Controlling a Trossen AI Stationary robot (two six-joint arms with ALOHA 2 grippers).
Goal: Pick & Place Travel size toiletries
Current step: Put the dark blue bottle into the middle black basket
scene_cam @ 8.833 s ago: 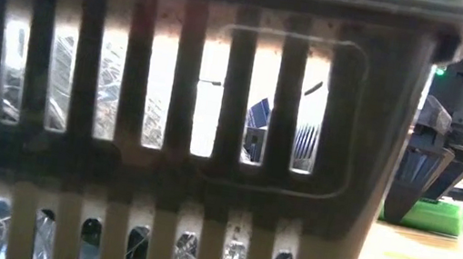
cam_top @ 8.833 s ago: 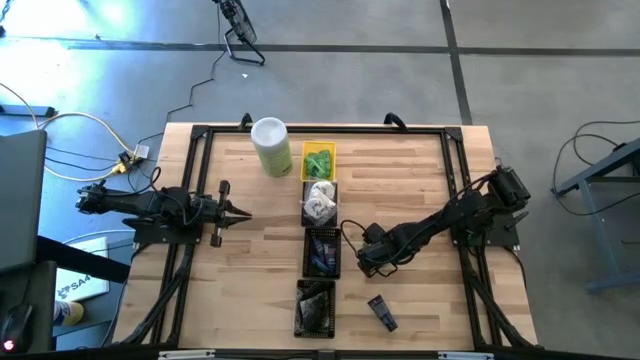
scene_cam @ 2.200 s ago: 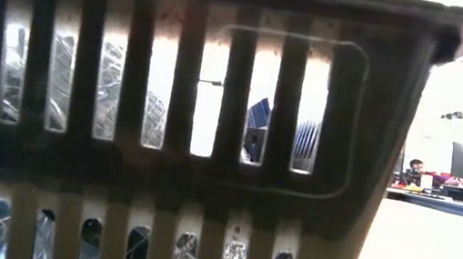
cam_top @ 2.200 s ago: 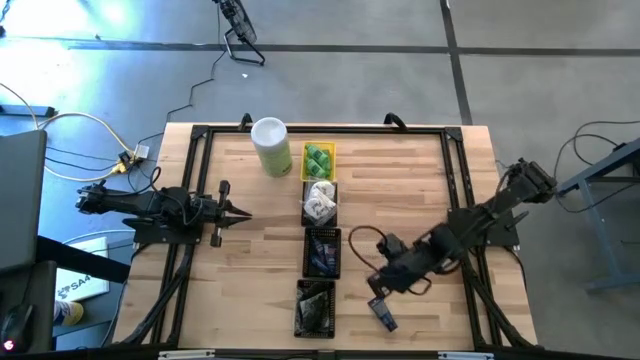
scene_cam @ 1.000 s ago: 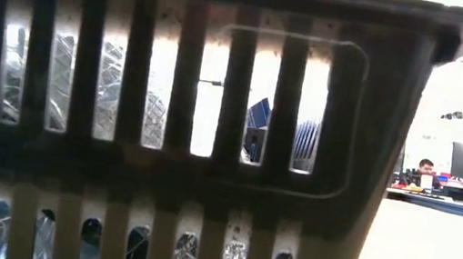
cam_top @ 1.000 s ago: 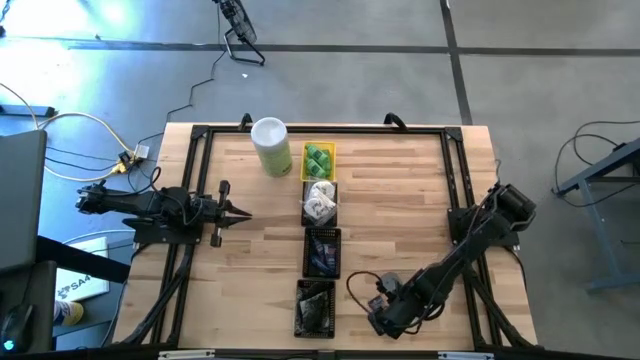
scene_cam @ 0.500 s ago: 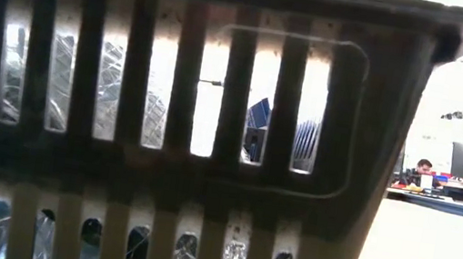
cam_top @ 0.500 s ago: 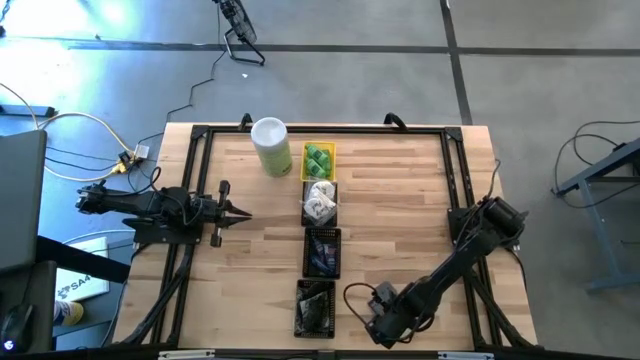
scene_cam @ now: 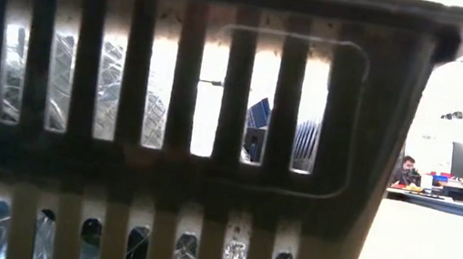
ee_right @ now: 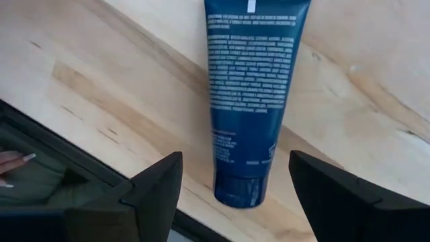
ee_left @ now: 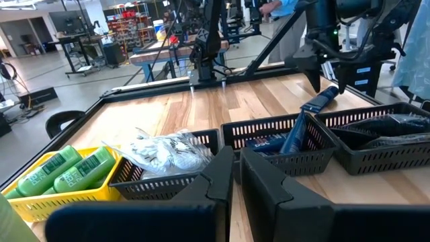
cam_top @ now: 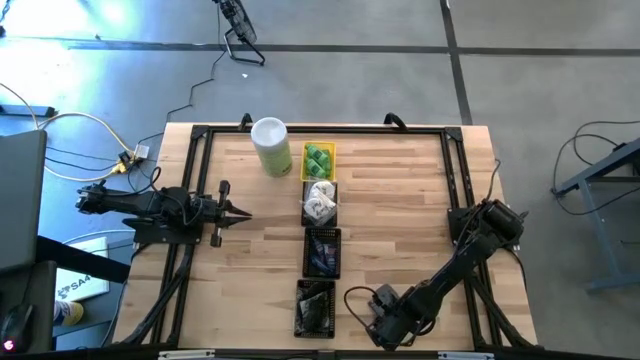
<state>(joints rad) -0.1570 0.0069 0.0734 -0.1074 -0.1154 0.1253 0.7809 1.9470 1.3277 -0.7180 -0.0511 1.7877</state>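
A dark blue tube point(ee_right: 252, 87) lies flat on the wooden table near its near edge, its cap end point(ee_right: 238, 189) toward the camera. My right gripper point(ee_right: 235, 161) is open and points down over it, one finger on each side of the cap end and touching nothing. In the high view the right gripper point(cam_top: 386, 320) hides the tube. The left wrist view shows the tube point(ee_left: 321, 99) below those fingers. My left gripper point(cam_top: 236, 212) waits shut at the table's left side. Green bottles point(cam_top: 318, 158), white wrapped pieces point(cam_top: 320, 203) and dark packets point(cam_top: 322, 251) sit in trays.
Several small trays stand in a row down the table's middle, yellow point(cam_top: 330, 150) at the far end and a black one point(cam_top: 315, 306) nearest, just left of the right gripper. A pale-green canister point(cam_top: 271, 146) stands just left of them. A slotted basket wall point(scene_cam: 168, 120) fills the low view.
My right arm has moved well toward the table's near edge and risen a little, its gripper now above the blue tube. The tube has not visibly moved.
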